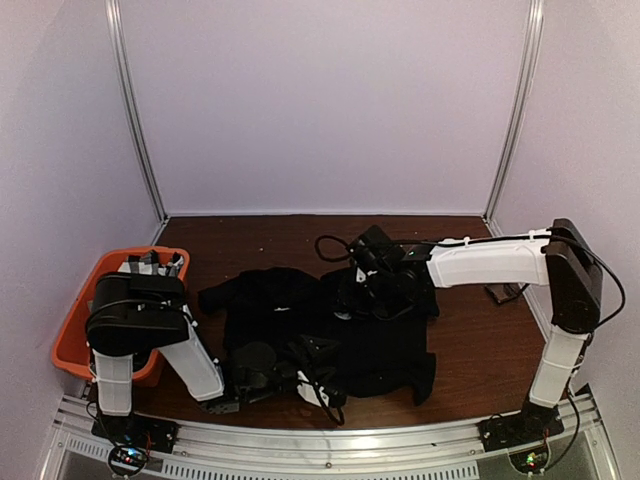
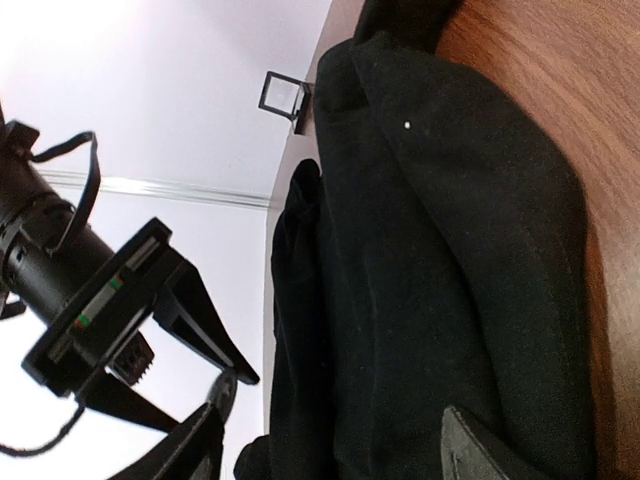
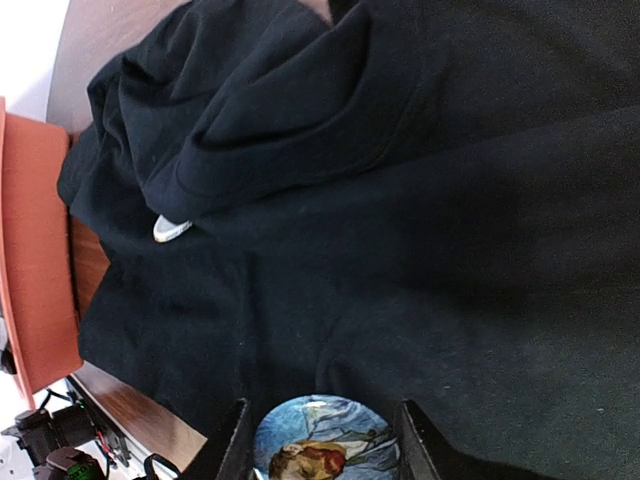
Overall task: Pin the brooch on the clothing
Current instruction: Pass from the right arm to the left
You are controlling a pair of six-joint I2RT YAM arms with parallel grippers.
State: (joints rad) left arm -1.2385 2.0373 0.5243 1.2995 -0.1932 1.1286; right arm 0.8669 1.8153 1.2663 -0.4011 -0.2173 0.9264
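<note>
Low in the top view, just left of centre, the left pincer (image 1: pixel 292 375) lies on the near hem of the clothing (image 1: pixel 385 345). Its wrist view shows its fingers (image 2: pixel 468 455) standing wide apart at the bottom of the frame. A thick fold of the black shirt (image 2: pixel 420 250) rises between them, and the left-hand finger is clear of the cloth, so it has hold of nothing.

The shirt is spread crumpled over the middle of the dark wooden counter (image 1: pixel 470 340), one sleeve reaching towards the left.

Farther up, right of centre, the right pincer (image 1: pixel 368 288) hangs over the upper part of the shirt. At the bottom edge of its wrist view the pincer (image 3: pixel 322 420) is closed about halfway on the brooch (image 3: pixel 320 450). This is a round badge with a blue and reddish picture, held just above the black fabric (image 3: pixel 400 250).

At the left edge an orange basket (image 1: pixel 75 335) stands beside the shirt, and pale walls stand behind.
</note>
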